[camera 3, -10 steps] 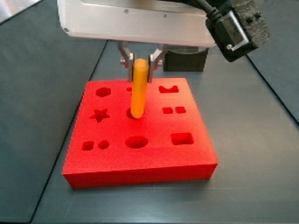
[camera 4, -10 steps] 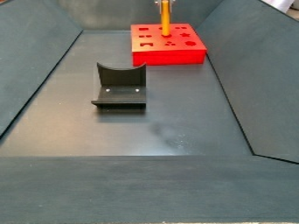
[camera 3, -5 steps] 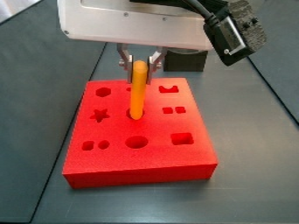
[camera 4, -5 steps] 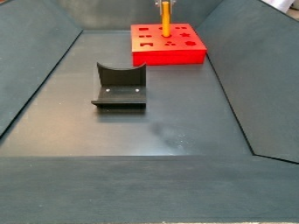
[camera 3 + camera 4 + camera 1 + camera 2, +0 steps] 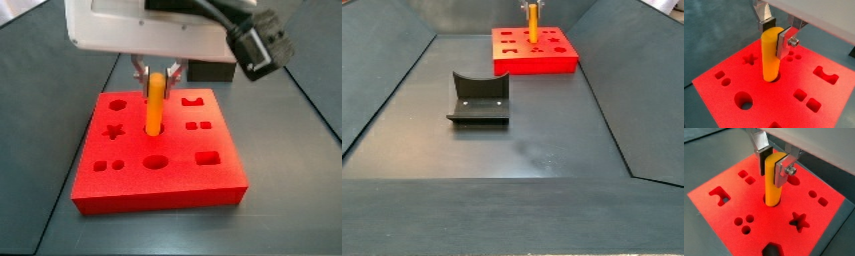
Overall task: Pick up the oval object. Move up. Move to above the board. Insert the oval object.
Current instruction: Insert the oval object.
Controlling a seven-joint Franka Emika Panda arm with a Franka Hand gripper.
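Dark table, red board, tool clamped on upright oval object, tip in board's recess

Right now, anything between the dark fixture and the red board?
Nothing: in a side view, bare dark floor separates the dark L-shaped fixture from the bright-red recessed board. The pincer sits over the board.

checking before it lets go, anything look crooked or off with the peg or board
Nothing stands out. The gripper holds the peg upright with its lower end in a hole in the board, which lies flat and looks undamaged.
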